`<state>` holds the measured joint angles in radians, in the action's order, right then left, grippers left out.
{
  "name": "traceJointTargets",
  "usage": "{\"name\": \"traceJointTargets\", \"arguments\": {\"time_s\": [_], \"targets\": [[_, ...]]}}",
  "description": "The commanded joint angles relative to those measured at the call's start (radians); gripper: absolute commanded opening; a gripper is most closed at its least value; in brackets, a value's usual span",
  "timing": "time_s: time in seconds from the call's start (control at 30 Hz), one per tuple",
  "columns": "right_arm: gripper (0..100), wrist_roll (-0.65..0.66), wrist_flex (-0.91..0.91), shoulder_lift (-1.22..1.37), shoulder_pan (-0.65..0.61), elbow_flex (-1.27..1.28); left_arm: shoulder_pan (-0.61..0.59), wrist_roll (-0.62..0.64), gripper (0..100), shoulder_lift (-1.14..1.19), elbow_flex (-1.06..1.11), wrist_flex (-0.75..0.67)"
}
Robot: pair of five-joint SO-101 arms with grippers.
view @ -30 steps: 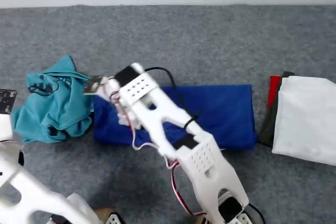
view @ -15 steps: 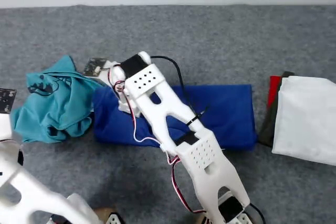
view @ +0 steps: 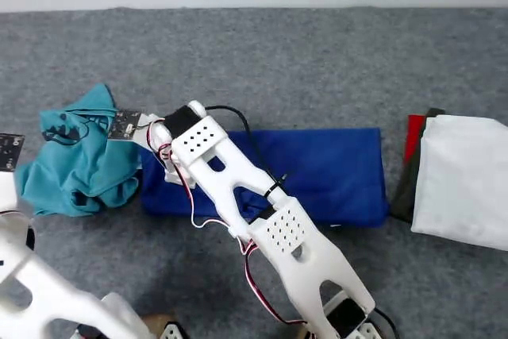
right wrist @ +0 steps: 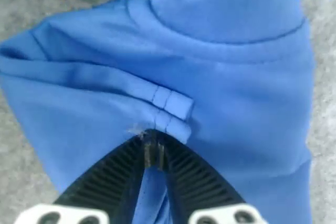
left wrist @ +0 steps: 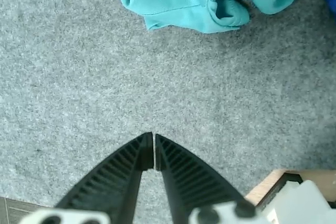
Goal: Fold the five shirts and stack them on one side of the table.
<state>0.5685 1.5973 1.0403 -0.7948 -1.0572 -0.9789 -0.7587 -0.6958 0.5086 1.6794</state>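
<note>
- One grey worktop [view: 317, 61] carries all of it.
- Across its middle lies the blue shirt [view: 333, 172], folded into a long flat rectangle.
- My right arm [view: 262, 212] comes up from the near edge and slants over the blue shirt's left end.
- At the right edge sits a folded white shirt [view: 464, 180], close to the blue one.
- Near the left edge the teal shirt [view: 79, 164] lies in a crumpled heap, touching the blue shirt's left end.
- My left arm [view: 48, 295] stands at the near left corner.
- Under the white shirt, a dark shirt [view: 405, 188] and a red shirt [view: 414, 136] show as narrow strips along its left side.
- My right gripper [right wrist: 154, 136] has its jaws pinched together on nothing, low over the blue shirt, just beside a stitched hem.
- My left gripper [left wrist: 154, 139] hangs over bare worktop with its jaws closed on nothing, the teal shirt a little way beyond the tips.
</note>
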Motion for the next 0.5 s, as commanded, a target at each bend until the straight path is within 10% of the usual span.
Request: {"name": "traceJointTargets", "arguments": {"time_s": [0.0, 0.47], "targets": [[1.1, 0.014, 0.065, -0.042, -0.007, -0.132, 0.008, -0.012, 2, -0.021, -0.002, -0.02], [1.1, -0.107, 0.202, -0.371, 0.101, 0.178, 0.008, -0.028, 2, -0.018, -0.002, -0.063]]}}
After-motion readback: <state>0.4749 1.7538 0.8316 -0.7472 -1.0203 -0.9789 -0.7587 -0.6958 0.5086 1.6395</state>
